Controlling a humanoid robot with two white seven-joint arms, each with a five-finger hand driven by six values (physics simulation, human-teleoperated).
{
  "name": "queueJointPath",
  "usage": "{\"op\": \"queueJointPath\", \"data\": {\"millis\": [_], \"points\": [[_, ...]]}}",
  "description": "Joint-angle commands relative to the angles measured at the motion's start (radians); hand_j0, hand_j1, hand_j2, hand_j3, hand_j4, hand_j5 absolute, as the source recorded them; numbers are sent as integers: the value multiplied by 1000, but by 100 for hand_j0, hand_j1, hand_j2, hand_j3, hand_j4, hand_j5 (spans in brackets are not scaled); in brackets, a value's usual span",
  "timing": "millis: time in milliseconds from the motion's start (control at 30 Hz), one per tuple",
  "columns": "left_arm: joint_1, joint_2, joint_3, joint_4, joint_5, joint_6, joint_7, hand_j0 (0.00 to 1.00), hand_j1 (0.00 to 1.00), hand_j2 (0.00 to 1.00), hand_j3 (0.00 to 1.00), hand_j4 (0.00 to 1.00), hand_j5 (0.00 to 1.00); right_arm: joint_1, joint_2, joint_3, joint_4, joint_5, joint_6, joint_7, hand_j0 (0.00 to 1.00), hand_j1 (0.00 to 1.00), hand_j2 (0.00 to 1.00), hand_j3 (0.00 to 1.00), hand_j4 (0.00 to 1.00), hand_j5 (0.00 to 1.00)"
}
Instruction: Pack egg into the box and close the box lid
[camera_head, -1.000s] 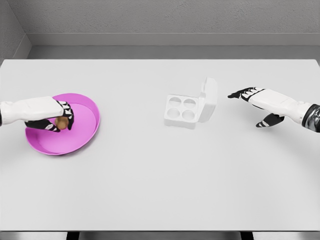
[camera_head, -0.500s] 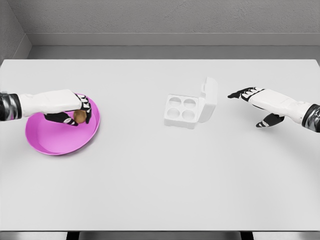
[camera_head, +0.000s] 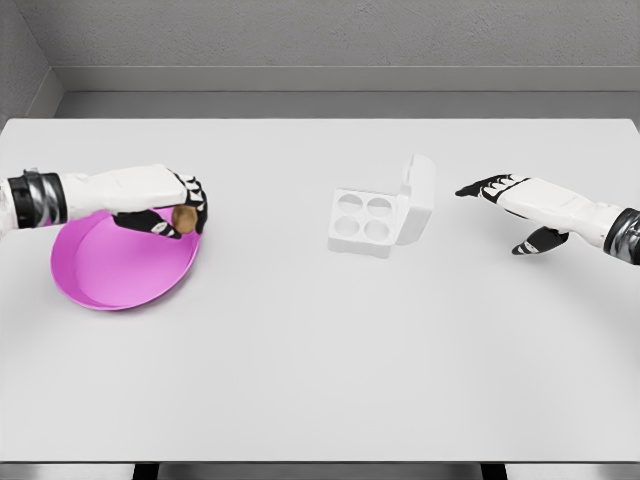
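Over pink round plastic bowl (camera_head: 110, 270) rim | left hand (camera_head: 178, 210) clamped on small brown egg (camera_head: 183, 216) | risk: loose fingertip pinch may drop egg before open white four-cup box (camera_head: 375, 222)

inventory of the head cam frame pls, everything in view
egg: 1, brown, held in the left hand over the right rim of the bowl
bowl: 1, magenta, left side of the table
egg box: 1, white, four empty cups, lid open and standing on its right side, centre of the table
table: 1, white, fills most of the view
left hand: 1, white and black, shut on the egg
right hand: 1, white and black, fingers spread, holding nothing, right of the egg box
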Motion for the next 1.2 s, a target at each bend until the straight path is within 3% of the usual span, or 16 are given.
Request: {"op": "queueJointPath", "data": {"millis": [0, 1167], "points": [[0, -16, 14, 4, 13, 0, 0, 39, 39, 39, 39, 39, 39, 0, -1, 0, 0, -7, 3, 0, 100, 100, 100, 100, 100, 100], [-5, -275, 61, 109, 65, 0, -3, 39, 39, 39, 39, 39, 39, 2, -1, 1, 0, -7, 3, 0, 100, 100, 100, 100, 100, 100]]}}
